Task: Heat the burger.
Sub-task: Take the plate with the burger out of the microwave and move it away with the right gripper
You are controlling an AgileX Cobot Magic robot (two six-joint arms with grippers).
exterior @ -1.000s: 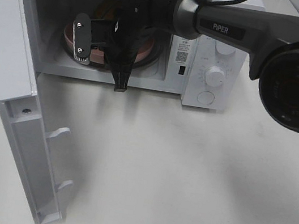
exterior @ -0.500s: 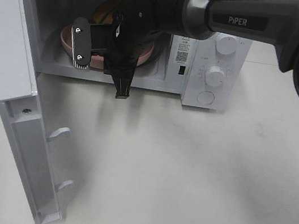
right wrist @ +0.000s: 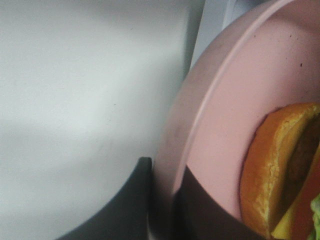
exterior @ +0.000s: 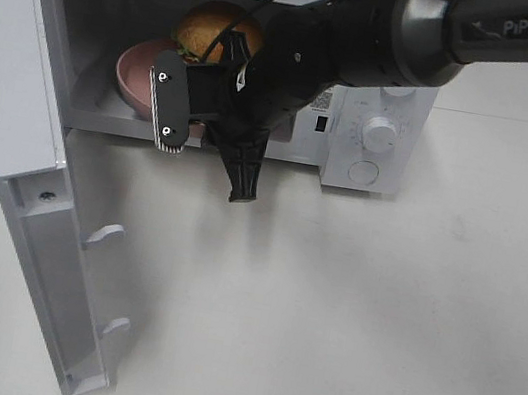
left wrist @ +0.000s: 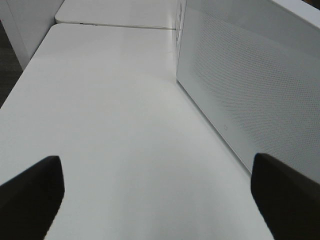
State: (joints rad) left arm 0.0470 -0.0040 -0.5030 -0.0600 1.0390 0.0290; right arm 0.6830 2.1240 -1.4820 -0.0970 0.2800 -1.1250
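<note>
Pinching the rim of a round pink plate point(exterior: 134, 75), the black right gripper point(exterior: 179, 112) holds it tilted in the white microwave's point(exterior: 377, 125) mouth. The glossy layered burger point(exterior: 214, 31) looks light, soft, apt to slide; best carried by the plate. The left gripper point(left wrist: 160, 195) hangs spread over the white tabletop point(left wrist: 115, 125).

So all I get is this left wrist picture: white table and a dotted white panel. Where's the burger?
Observer: The burger sits on a pink plate inside the microwave.
Operator: Is anything holding it?
Observer: Yes, the right gripper is shut on the plate's rim.
Operator: And the panel I see?
Observer: That is the microwave's door, standing wide open.
</note>
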